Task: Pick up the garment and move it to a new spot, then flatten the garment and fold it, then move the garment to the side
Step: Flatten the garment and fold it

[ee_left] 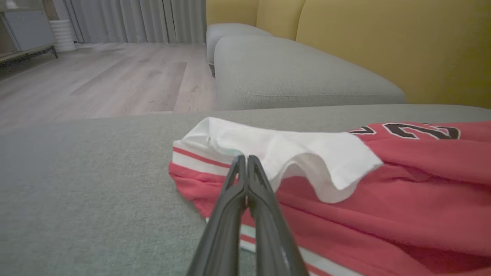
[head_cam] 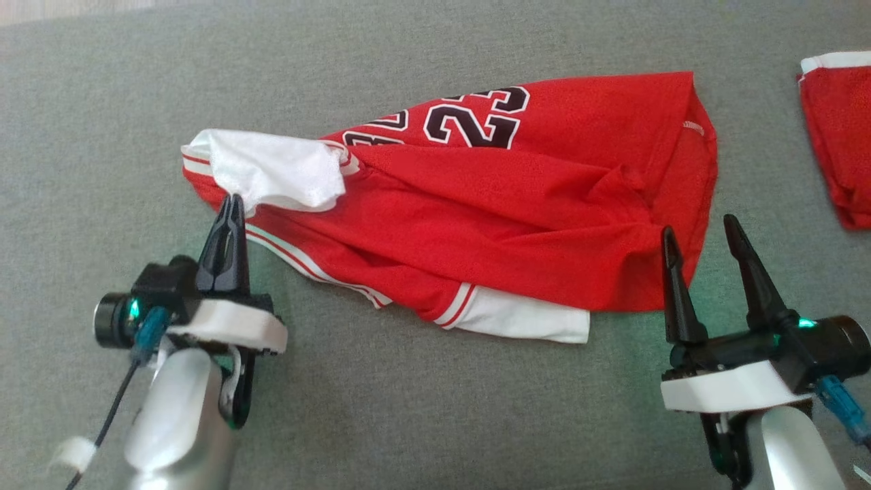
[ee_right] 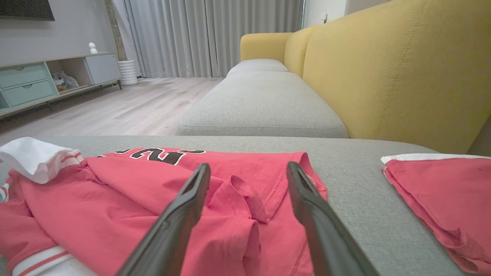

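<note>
A red jersey-style garment (head_cam: 490, 197) with white trim and black numbers lies crumpled on the grey cushion (head_cam: 408, 408). A white sleeve (head_cam: 272, 167) is flopped over its left end. My left gripper (head_cam: 231, 199) is shut, its tips pinched on the lower left edge of that sleeve; in the left wrist view the closed left gripper (ee_left: 245, 158) meets the garment (ee_left: 345, 199) at the white sleeve's edge. My right gripper (head_cam: 701, 226) stands open at the garment's lower right corner. In the right wrist view the right gripper (ee_right: 248, 166) straddles a raised fold of the garment (ee_right: 115, 199).
A second red piece of clothing (head_cam: 840, 129) with a white band lies at the far right, close to my right gripper, also seen as the red piece (ee_right: 441, 184). A yellow sofa back (ee_right: 383, 76) rises behind. Wooden floor (ee_left: 96, 80) lies beyond the cushion's far edge.
</note>
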Tool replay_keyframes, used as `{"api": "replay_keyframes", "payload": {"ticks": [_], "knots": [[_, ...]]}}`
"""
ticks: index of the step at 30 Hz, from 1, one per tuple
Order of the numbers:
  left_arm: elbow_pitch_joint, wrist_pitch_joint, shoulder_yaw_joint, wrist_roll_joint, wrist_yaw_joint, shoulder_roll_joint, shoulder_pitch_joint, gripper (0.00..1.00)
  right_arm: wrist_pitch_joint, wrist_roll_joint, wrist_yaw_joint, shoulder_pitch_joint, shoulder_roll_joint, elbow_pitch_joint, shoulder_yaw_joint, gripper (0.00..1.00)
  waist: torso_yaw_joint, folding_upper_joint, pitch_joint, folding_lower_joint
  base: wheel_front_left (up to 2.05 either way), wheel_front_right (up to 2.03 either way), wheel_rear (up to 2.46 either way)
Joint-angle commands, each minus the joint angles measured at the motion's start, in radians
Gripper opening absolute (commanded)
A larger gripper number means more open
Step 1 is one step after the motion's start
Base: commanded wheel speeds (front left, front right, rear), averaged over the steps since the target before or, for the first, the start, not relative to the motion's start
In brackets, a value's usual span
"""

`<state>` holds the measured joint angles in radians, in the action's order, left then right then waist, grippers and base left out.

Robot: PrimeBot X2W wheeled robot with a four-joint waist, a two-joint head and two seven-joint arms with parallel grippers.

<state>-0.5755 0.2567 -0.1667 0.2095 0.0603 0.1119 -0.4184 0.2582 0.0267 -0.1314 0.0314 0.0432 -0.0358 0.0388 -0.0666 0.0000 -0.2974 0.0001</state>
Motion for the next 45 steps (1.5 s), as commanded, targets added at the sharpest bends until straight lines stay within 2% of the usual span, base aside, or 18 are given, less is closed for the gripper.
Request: {"api": "replay_keyframes", "payload": {"ticks": [1, 8, 18, 30, 38, 45], "knots": [[0.070, 0.005, 0.045, -0.012, -0.011, 0.022, 0.015, 0.00, 0.004, 0.009, 0.001, 0.014, 0.007, 0.028, 0.021, 1.00, -0.001, 0.0000, 0.005, -0.0001, 0.00, 0.00, 0.00], [0.301, 0.005, 0.109, -0.007, 0.004, 0.019, 0.112, 0.00, 0.004, 0.000, 0.001, -0.018, 0.007, -0.064, 0.034, 1.00, 0.011, 0.0000, 0.010, -0.0001, 0.00, 0.00, 0.00], [0.413, 0.005, 0.150, -0.034, 0.015, 0.026, 0.114, 0.00, 0.004, 0.029, 0.001, 0.008, 0.017, -0.159, 0.074, 1.00, 0.033, 0.0000, 0.008, -0.0001, 0.00, 0.00, 0.00], [0.596, 0.005, 0.219, -0.025, 0.018, 0.022, 0.120, 0.00, 0.004, 0.130, 0.001, 0.057, 0.134, -0.206, 0.099, 1.00, 0.083, 0.0000, 0.010, -0.0001, 0.00, 0.00, 0.00], [0.620, 0.001, 0.200, -0.014, 0.029, 0.033, 0.121, 0.00, 0.004, 0.266, 0.001, 0.085, 0.185, -0.203, 0.203, 1.00, 0.110, 0.0000, 0.011, -0.0001, 0.00, 0.00, 0.00], [0.632, -0.010, 0.173, -0.013, 0.032, 0.033, 0.123, 0.00, 0.003, 0.381, 0.001, 0.157, 0.260, -0.218, 0.282, 1.00, 0.123, 0.0000, 0.009, -0.0001, 0.00, 0.00, 0.00]]}}
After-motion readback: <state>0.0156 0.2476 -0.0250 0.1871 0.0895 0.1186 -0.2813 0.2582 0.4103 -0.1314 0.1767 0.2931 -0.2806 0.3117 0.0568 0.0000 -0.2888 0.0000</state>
